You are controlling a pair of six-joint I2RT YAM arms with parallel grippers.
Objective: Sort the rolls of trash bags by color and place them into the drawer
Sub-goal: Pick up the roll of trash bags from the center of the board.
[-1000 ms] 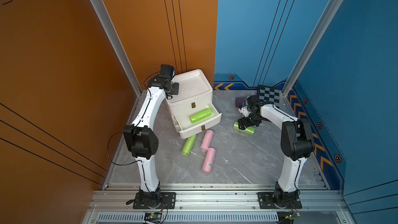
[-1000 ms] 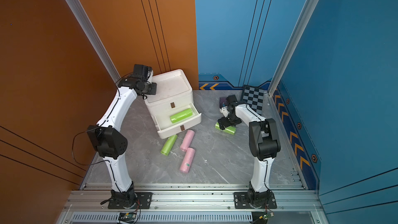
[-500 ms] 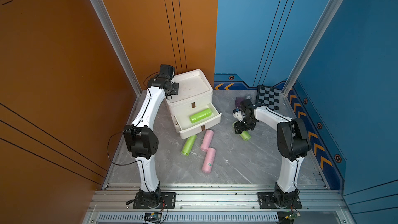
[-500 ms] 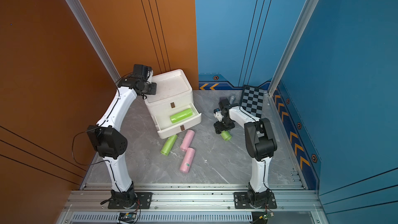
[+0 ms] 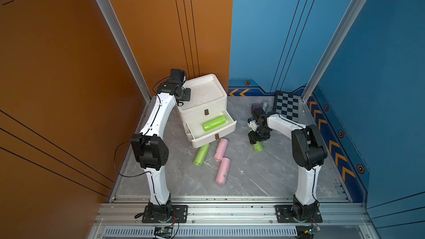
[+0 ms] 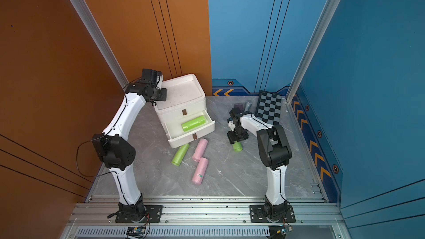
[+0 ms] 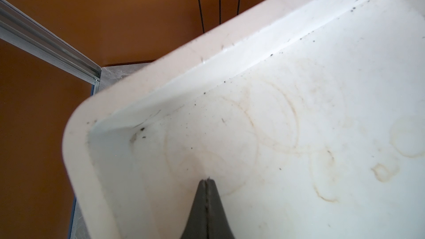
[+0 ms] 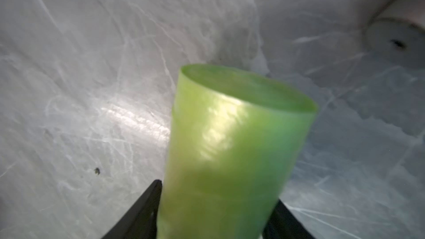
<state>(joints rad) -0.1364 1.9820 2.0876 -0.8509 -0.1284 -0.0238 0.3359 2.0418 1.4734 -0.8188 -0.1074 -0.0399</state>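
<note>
Right pincer (image 8: 218,191) hugs the green roll (image 8: 230,145) on both sides. I'd squeeze gently, lift off the tabletop (image 5: 241,171), then swing to the drawer (image 5: 202,143).

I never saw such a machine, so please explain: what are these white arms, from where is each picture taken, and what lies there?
Those are two robot arms at a grey table. Two pictures look down from above; two come from cameras on the wrists. The left hand, shut and empty, is over the top of the white drawer cabinet. The right hand grips a green roll. A second green roll lies in the open drawer; a third green roll and two pink rolls lie on the table.
</note>
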